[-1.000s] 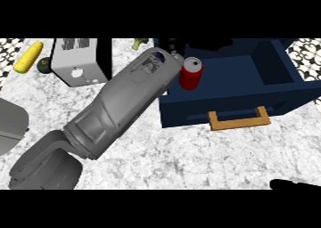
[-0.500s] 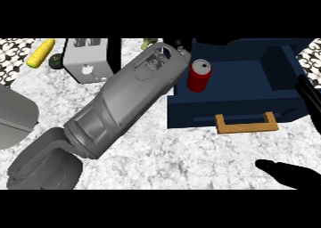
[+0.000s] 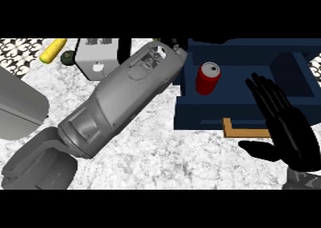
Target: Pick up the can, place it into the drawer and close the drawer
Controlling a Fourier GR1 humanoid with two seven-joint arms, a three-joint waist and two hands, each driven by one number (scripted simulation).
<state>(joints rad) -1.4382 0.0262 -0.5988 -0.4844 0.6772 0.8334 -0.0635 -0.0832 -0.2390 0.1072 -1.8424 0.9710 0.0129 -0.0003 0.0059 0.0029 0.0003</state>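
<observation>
Can (image 3: 207,78), red with a silver top, stands upright inside the open dark blue drawer (image 3: 301,73), close to the drawer's left wall and towards its front, at the far right part of the white marbled counter (image 3: 156,151). The drawer's front panel faces the near edge of the counter and carries a tan wooden handle (image 3: 245,132), partly hidden by the right hand. Left forearm (image 3: 120,100), grey, crosses the counter diagonally from the lower left corner up to the drawer's rear left corner; only a small dark part of the left hand (image 3: 176,44) shows there, just beside the can but not visibly touching it, and whether its fingers are apart or together cannot be told. Right hand (image 3: 287,129), black, rises from the counter's near right edge with its fingers straight and held side by side, pointing away from the robot, and the thumb spread out to the left; it overlaps the drawer's front panel and the right end of the handle and grips nothing. A grey toaster (image 3: 96,57) sits at the far edge of the counter, left of the forearm, with a yellow corn cob (image 3: 52,50) and a small dark green item (image 3: 68,57) beside it near the far left corner. A grey curved object (image 3: 15,104) lies at the left edge.
</observation>
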